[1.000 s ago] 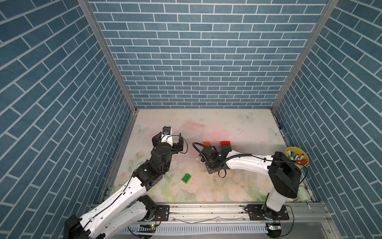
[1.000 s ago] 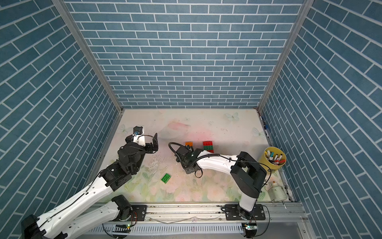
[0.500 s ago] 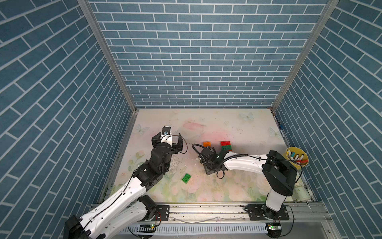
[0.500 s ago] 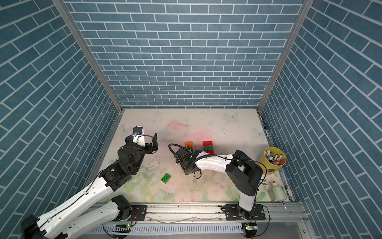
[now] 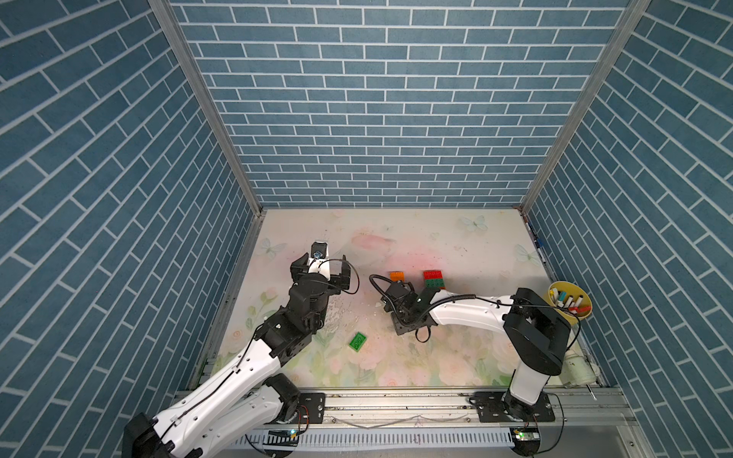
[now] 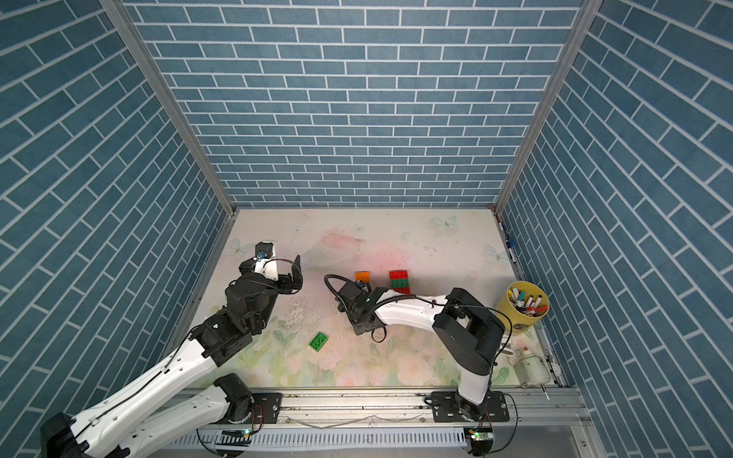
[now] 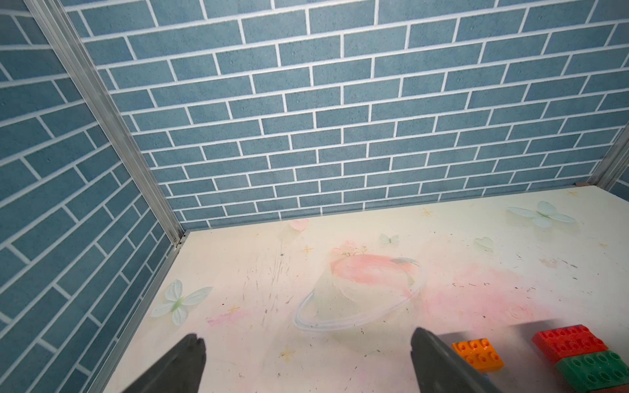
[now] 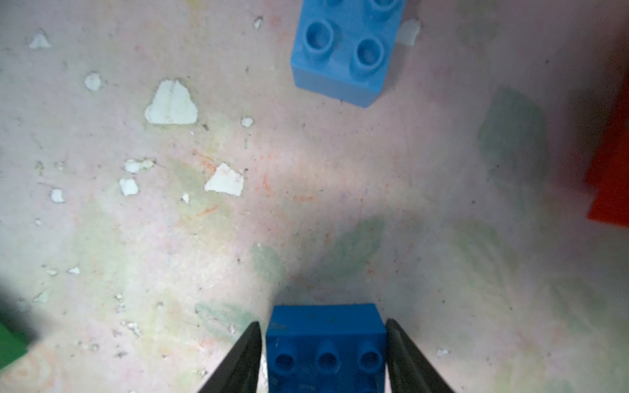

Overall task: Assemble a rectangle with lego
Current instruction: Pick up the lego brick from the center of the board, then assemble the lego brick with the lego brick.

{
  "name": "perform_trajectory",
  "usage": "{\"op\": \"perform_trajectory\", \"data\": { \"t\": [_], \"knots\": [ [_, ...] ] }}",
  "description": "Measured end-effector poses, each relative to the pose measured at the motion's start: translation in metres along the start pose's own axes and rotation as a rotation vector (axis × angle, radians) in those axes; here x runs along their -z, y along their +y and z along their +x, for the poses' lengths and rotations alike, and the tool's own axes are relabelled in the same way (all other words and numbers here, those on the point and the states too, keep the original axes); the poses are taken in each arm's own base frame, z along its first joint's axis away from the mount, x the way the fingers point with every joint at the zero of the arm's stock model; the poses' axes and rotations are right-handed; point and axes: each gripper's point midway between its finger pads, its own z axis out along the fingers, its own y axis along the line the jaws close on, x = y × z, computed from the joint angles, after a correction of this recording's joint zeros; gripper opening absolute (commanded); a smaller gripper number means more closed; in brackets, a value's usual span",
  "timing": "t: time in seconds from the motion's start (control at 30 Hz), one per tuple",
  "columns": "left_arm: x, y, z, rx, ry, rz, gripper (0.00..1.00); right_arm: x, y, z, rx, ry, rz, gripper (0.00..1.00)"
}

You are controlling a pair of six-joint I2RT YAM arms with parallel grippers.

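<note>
Mostly cropped — dark blue brick point(image 8: 325, 340) between fingers point(image 8: 238, 360), red brick point(image 8: 612, 177) blurred

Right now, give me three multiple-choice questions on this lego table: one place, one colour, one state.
1. Where is the loose green brick? A: flat on the mat, apart from other bricks. B: stacked on another brick. C: lifted in the air.
2. What colour brick sits in the right pincer? A: red. B: dark blue. C: orange.
3. How is the left pincer? A: shut on a brick. B: shut, empty. C: open, empty.
Answers: A, it lies alone on the mat. B, the right wrist view shows a dark blue brick flanked by both fingers. C, its fingers stand wide apart, nothing between.
</note>
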Motion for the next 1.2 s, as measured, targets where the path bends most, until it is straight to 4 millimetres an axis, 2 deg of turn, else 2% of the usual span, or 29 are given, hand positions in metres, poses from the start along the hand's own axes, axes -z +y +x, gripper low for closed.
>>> {"op": "perform_trajectory", "data": {
  "t": [0.13,0.27,0.43,0.53,0.73,0.83,0.93,1.1,1.2],
  "knots": [
    [0.000,0.000,0.001,-0.001,0.002,-0.001,1.00,-0.001,-0.001,0.002,-0.002,0.008,-0.004,0.53],
    [-0.001,0.001,0.002,-0.005,0.008,-0.006,1.00,-0.001,0.000,0.002,-0.006,0.010,-0.008,0.42],
    [-0.002,0.001,0.003,-0.007,0.012,-0.007,1.00,0.006,-0.007,-0.002,-0.024,0.012,-0.001,0.35],
    [-0.002,0.001,0.003,-0.007,0.012,-0.006,1.00,0.021,-0.018,-0.022,-0.083,-0.006,-0.007,0.33],
    [-0.003,0.000,0.006,-0.005,0.018,0.003,1.00,0.057,-0.033,-0.085,-0.217,-0.083,-0.073,0.32],
    [-0.004,-0.001,0.011,-0.007,0.028,0.006,1.00,0.067,-0.031,-0.108,-0.242,-0.100,-0.101,0.32],
    [-0.004,-0.002,0.018,-0.010,0.039,0.010,1.00,0.060,-0.024,-0.118,-0.243,-0.077,-0.108,0.32],
    [-0.005,-0.002,0.029,-0.018,0.060,0.018,1.00,0.035,-0.017,-0.117,-0.235,0.005,-0.089,0.33],
    [-0.006,-0.002,0.029,-0.014,0.060,0.019,1.00,0.024,-0.016,-0.115,-0.232,0.039,-0.076,0.33]
  ]
}}
